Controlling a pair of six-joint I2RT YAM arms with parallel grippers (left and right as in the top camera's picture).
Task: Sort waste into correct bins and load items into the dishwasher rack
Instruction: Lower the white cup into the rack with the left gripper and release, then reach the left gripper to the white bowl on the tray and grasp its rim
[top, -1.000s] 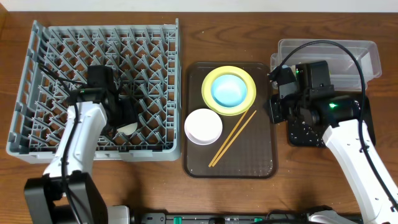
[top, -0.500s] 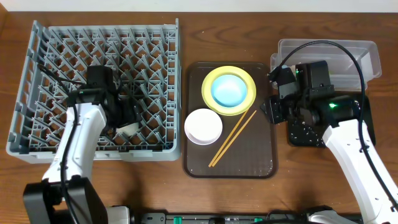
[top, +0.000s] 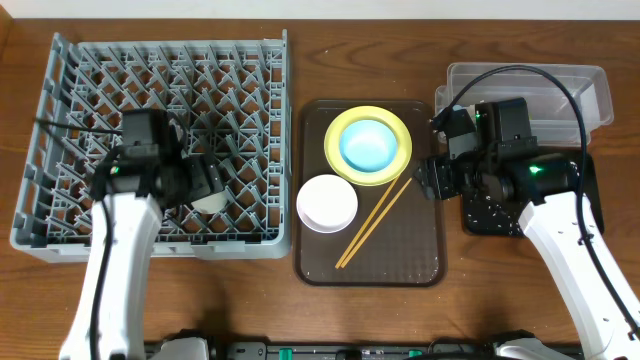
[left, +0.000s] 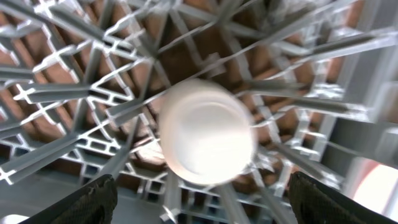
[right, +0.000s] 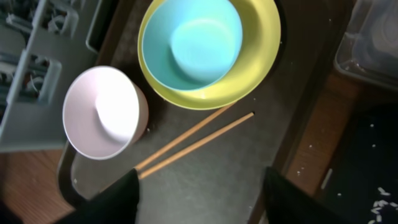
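Overhead, the light's even and soft, everything crisp but the motion-blurred left arm, only faint shadows inside the rack. Left wrist view now: smeared with motion all over, and the cup just ahead of the left fingers glows almost blown-out white. Right wrist view: softer focus, a pale sheen in the blue bowl ahead, the right fingers just dark blurs along the bottom edge.
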